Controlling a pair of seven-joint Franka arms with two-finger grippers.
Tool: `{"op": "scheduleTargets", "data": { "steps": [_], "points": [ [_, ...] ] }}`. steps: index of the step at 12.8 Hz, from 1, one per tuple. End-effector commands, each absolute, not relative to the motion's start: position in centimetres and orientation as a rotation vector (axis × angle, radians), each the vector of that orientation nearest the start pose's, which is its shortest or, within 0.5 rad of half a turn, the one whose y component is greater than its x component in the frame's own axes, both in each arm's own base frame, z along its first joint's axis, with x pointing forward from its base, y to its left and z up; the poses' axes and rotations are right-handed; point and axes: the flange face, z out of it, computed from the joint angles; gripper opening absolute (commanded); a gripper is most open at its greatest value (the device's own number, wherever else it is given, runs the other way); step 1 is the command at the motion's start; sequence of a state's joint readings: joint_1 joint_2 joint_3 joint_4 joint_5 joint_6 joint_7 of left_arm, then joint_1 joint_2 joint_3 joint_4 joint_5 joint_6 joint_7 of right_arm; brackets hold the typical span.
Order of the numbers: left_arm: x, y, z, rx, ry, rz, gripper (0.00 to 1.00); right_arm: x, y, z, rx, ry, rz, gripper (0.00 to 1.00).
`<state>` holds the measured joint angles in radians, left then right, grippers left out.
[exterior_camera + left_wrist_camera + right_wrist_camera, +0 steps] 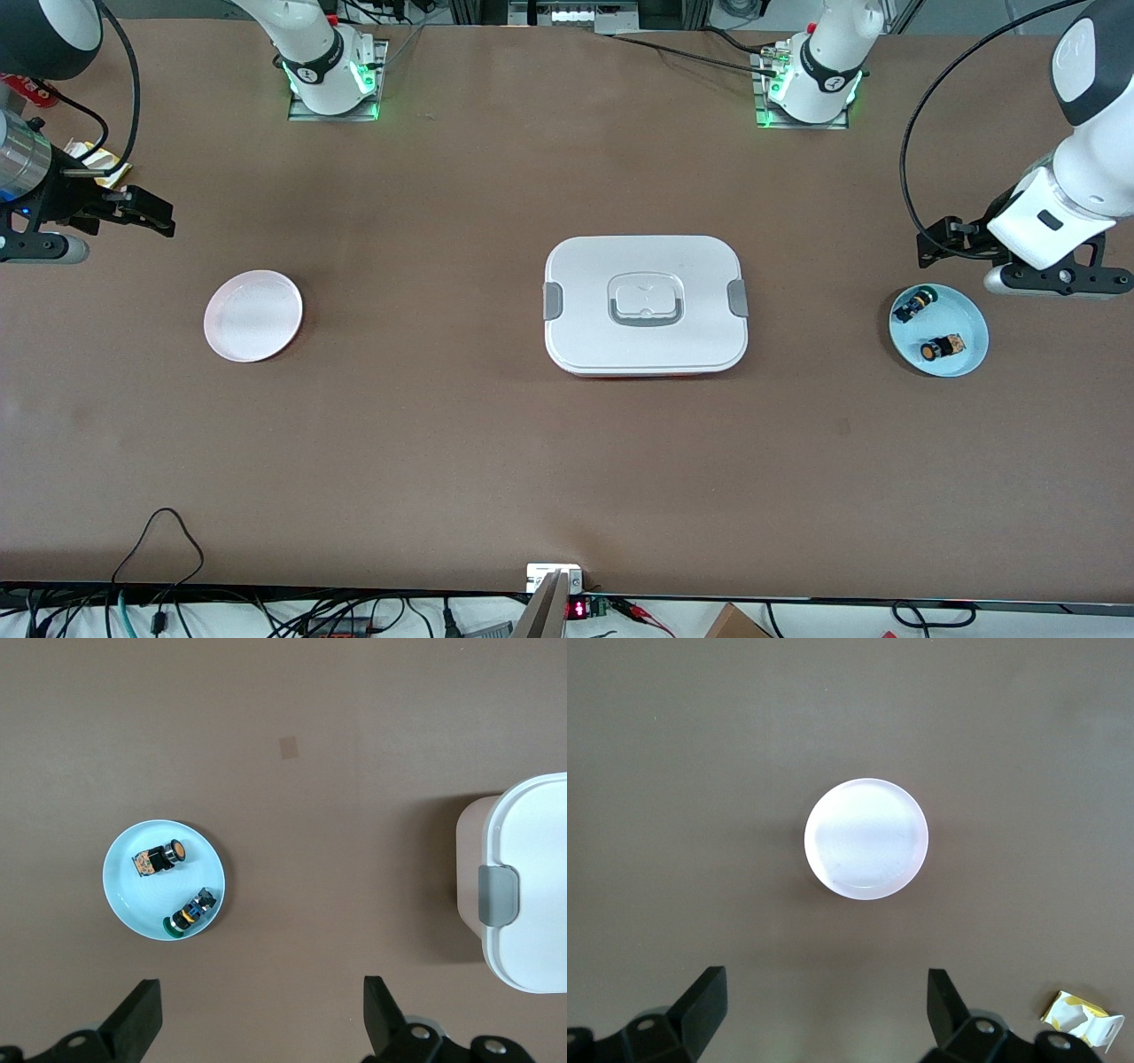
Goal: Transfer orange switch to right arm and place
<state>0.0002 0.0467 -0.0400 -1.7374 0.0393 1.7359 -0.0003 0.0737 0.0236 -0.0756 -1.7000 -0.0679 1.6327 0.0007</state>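
Note:
The orange switch [941, 347] lies on its side in a light blue dish [970, 350] at the left arm's end of the table. It also shows in the left wrist view [159, 858], in the same dish [133, 895]. A switch with a green ring [914, 305] lies in the dish too, farther from the front camera. My left gripper [941, 244] is open and empty, up over the bare table beside the dish [261, 1019]. My right gripper [146, 215] is open and empty, up over the table near a pale pink plate [253, 315], which shows in the right wrist view [866, 838].
A white lidded container [645, 304] with grey clips stands at the table's middle; its edge shows in the left wrist view [532, 886]. A crumpled yellow and white wrapper [102, 164] lies near the right gripper [1085, 1017]. Cables hang along the table's front edge.

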Motion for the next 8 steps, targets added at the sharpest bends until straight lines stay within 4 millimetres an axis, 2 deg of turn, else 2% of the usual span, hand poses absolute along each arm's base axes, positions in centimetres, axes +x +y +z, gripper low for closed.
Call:
{"op": "scheduleTargets", "data": {
  "steps": [1,8],
  "points": [
    [57.52,-2.09,53.88,-3.106,0.100,0.083,1.00,56.33,-0.77,55.80,-3.214,-0.029,0.141,1.00],
    [57.46,-2.08,53.89,-3.105,0.097,0.092,1.00,56.32,-0.79,55.79,-3.215,-0.027,0.144,1.00]
  ]
}}
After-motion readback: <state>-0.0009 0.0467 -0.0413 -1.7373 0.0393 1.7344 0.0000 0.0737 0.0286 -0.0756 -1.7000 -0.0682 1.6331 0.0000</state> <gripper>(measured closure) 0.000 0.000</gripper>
